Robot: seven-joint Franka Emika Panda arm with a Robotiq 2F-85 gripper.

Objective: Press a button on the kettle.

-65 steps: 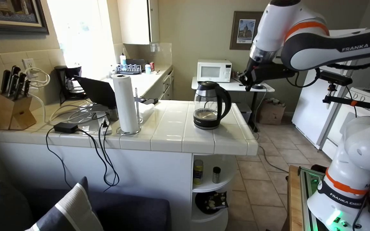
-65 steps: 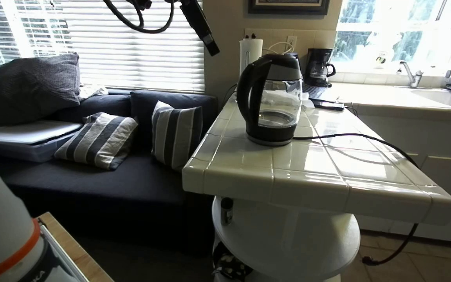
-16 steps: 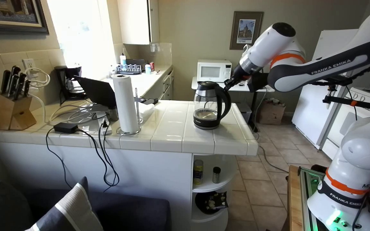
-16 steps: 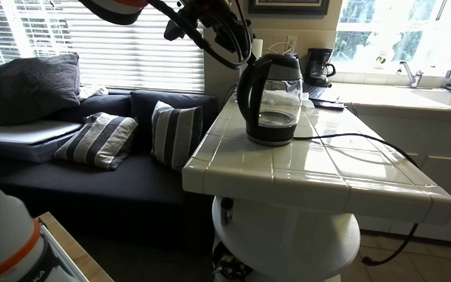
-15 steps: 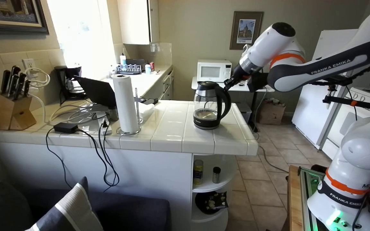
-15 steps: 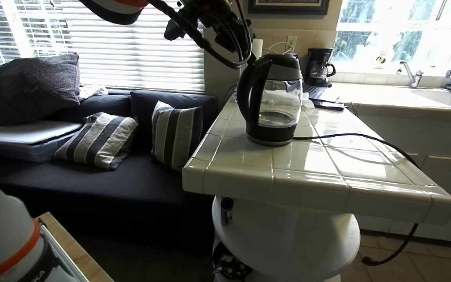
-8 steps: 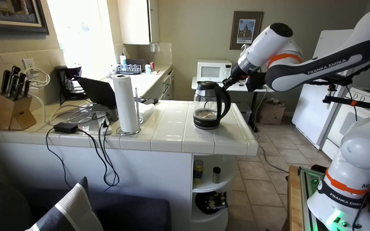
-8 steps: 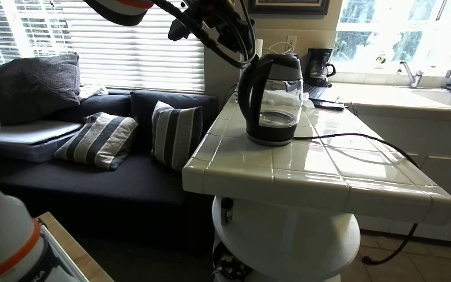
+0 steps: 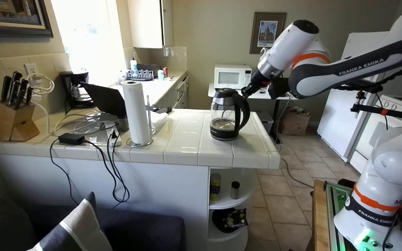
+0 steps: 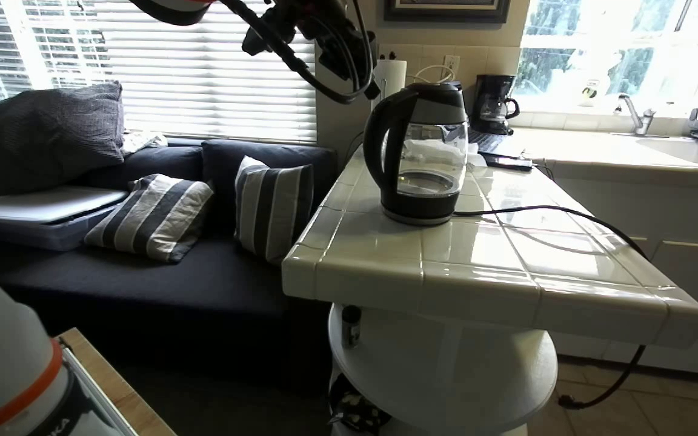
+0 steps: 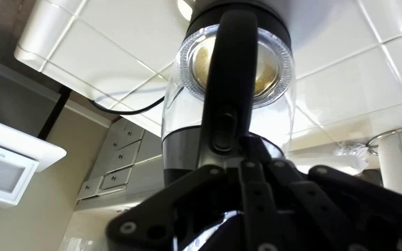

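Note:
The clear glass kettle [image 9: 223, 113] with black lid and handle stands upright on the white tiled counter; it also shows in an exterior view [image 10: 425, 157]. In the wrist view the kettle's black handle [image 11: 234, 59] runs down the middle, with an oval button [image 11: 224, 130] near its lid end. My black gripper [image 9: 245, 92] is at the top of the handle. In the wrist view its fingertips [image 11: 255, 144] are together with nothing held, just beside the button. I cannot tell whether they touch the handle.
A paper-towel roll [image 9: 136, 113] on a wire stand and a laptop [image 9: 105, 99] are on the counter. A black cord [image 10: 567, 209] runs from the kettle base over the counter edge. A white microwave [image 9: 232, 77] stands on a table behind.
Since 4.3 s ago the arm has come down and over to the kettle's handle. In the last half second my gripper has backed up slightly, and the handle has turned a little.

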